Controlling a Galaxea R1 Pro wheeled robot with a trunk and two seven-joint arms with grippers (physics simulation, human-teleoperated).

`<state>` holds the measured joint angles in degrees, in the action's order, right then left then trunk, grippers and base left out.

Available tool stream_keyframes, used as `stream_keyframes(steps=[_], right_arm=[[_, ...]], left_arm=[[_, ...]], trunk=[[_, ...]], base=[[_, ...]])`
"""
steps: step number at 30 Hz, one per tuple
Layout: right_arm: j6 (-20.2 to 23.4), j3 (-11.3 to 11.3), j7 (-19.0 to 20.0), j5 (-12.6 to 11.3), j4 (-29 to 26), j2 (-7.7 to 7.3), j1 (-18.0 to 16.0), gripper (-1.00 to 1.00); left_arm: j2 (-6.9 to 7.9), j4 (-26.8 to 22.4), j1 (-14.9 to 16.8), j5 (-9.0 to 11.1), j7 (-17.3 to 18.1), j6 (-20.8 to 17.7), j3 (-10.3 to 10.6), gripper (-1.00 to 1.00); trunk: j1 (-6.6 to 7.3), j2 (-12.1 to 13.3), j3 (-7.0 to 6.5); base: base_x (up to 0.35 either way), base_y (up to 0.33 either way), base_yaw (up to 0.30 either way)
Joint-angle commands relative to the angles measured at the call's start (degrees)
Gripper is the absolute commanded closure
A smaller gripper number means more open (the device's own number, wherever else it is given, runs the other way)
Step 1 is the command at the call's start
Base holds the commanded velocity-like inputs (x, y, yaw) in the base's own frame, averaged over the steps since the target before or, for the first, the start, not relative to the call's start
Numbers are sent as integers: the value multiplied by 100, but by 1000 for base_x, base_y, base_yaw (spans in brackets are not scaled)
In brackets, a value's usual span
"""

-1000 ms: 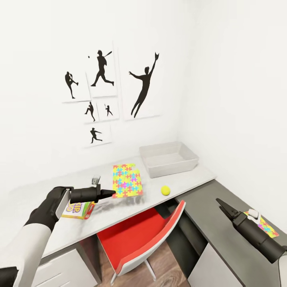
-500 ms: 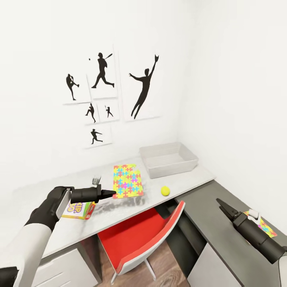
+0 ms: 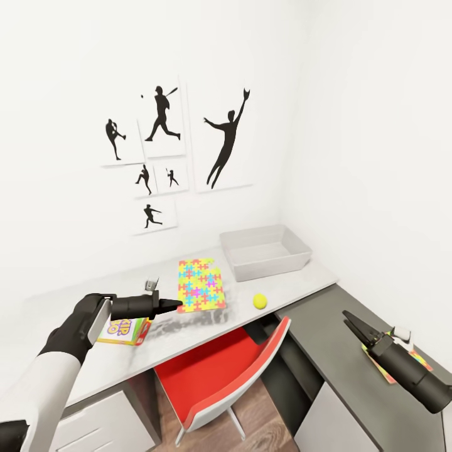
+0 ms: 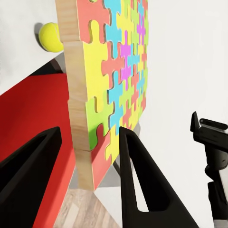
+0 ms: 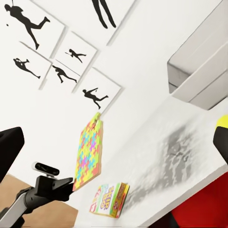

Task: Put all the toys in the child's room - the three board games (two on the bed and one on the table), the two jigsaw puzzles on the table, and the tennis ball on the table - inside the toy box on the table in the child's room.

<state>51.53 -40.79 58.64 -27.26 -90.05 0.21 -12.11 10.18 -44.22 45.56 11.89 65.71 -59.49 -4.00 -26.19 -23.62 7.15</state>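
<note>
My left gripper (image 3: 177,305) is shut on the near edge of a multicoloured jigsaw puzzle (image 3: 201,284), holding it a little above the table (image 3: 301,279); in the left wrist view the puzzle (image 4: 111,80) sits between both fingers. The tennis ball (image 3: 260,301) lies on the table to the right of it. The grey toy box (image 3: 270,267) stands with nothing in it at the table's far right. A SKIP BO board game (image 3: 125,331) lies under my left wrist. My right gripper (image 3: 347,316) hangs open over the dark desk, and its arm partly hides a second jigsaw puzzle (image 3: 419,359).
A red chair (image 3: 213,376) is pushed in under the table's front edge. The lower dark-grey desk (image 3: 326,351) joins the table at the right. White walls close in behind and to the right, with baseball-player pictures (image 3: 226,141) on the back wall.
My right arm has shifted slightly, covering more of the puzzle on the dark desk. The left gripper and its puzzle have stayed put. The view has shifted a little.
</note>
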Motion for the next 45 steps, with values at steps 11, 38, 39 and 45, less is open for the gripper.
stream_keyframes(steps=[11, 38, 39, 45], right_arm=[[-413, -6, 367, -38, -3, 9, 19, -100], [-509, 19, 398, 2, 16, 68, 19, -100], [-510, 20, 400, 2, 15, 73, 18, -100], [-519, 86, 395, 9, 14, 81, 19, -100]], left_arm=[[-3, 1, 5, -2, 27, -25, -5, 100], [45, -9, 5, -4, 408, 9, -5, 100], [45, -9, 5, -7, 451, 11, -3, 100], [46, -10, 5, -11, 523, 16, 3, 100]], trunk=[[41, 70, -26], [41, 70, -41], [41, 70, -41], [41, 70, -42]], base=[[0, 0, -3], [38, 0, -230], [201, 0, -55], [66, 0, -16]])
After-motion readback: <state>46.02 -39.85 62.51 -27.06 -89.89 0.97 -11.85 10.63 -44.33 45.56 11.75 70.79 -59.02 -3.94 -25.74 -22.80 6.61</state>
